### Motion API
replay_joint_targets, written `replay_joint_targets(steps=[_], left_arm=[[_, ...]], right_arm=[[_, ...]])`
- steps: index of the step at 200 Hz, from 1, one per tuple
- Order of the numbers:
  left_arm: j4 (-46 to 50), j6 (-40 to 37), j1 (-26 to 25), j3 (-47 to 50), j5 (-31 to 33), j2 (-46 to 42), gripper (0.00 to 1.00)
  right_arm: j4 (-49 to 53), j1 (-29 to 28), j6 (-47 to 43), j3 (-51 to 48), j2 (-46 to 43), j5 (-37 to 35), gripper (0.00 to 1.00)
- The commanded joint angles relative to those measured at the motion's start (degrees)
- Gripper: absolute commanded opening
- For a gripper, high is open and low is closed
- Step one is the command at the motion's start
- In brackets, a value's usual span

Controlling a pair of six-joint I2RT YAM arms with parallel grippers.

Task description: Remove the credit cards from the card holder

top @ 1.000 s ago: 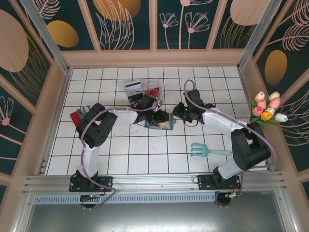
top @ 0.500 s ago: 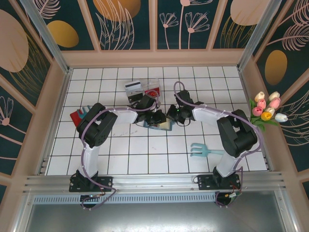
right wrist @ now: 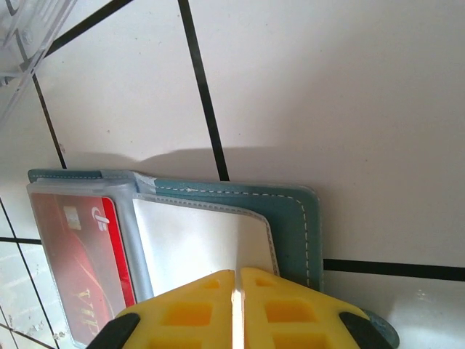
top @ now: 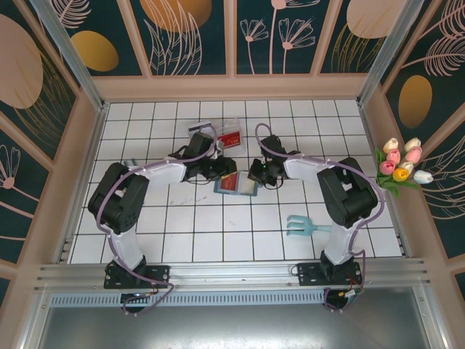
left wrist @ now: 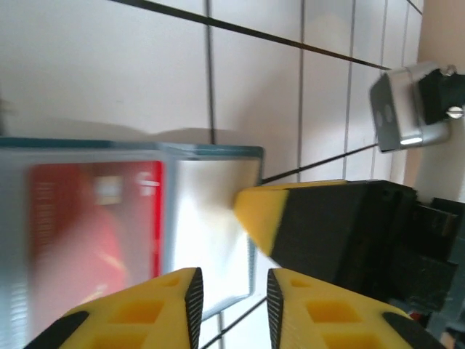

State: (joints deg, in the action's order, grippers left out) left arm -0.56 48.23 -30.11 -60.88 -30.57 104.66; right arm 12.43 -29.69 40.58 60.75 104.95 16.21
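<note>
The teal-blue card holder [top: 236, 184] lies open on the white tiles at mid-table. A red credit card [right wrist: 76, 254] sits in its left clear pocket; the right clear pocket [right wrist: 203, 243] looks pale, and I cannot tell whether it holds anything. My right gripper [right wrist: 236, 287] is shut, its tips over that right pocket near the holder's teal border [right wrist: 290, 218]. My left gripper [left wrist: 232, 305] is open above the holder's edge [left wrist: 211, 150], nothing between its pads. In the left wrist view the red card [left wrist: 87, 233] is blurred and the right gripper's fingertip [left wrist: 276, 211] rests on the pocket. From above, the left gripper [top: 216, 171] and right gripper [top: 254, 177] flank the holder.
A clear plastic tray [top: 229, 134] with a red item inside stands behind the holder, and a white-grey striped card [top: 200, 131] lies beside the tray. A light teal fork toy [top: 309, 227] lies front right. Artificial tulips [top: 403, 166] lean on the right wall.
The left arm swung its elbow out to the left and its gripper drew back to the holder's upper left. The right gripper slid left onto the holder's right side.
</note>
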Motion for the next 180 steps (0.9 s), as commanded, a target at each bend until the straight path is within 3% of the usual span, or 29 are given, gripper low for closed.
replay_joint_targets(steps=[1,24,82,96,136,180], left_arm=[[4.82,-3.75,1.92,2.17,1.44,-1.26,0.41],[9.61,-7.24,2.52,1.03,3.79,0.14,0.52],[10.53,-7.89,2.63,-0.28,5.01,3.15,0.56],[10.02,-7.97,2.6,-0.54,3.9,3.85,0.53],[10.27,-7.37,2.6,0.37,3.84,3.73,0.32],[8.89,-6.57,2.61,7.22,3.06,-0.12,0.28]], right_arm=[[2.07,-0.01,-2.52,1.9,1.22,-0.16,0.14],[1.49,-0.01,-3.51,1.67,1.3,-0.23,0.19],[1.81,-0.1,-4.54,2.53,2.74,-0.03,0.2],[1.81,-0.18,-4.79,2.62,2.95,0.2,0.2],[1.94,-1.33,-5.94,3.14,3.66,1.45,0.2],[3.04,-5.1,-5.95,2.38,3.32,0.78,0.2]])
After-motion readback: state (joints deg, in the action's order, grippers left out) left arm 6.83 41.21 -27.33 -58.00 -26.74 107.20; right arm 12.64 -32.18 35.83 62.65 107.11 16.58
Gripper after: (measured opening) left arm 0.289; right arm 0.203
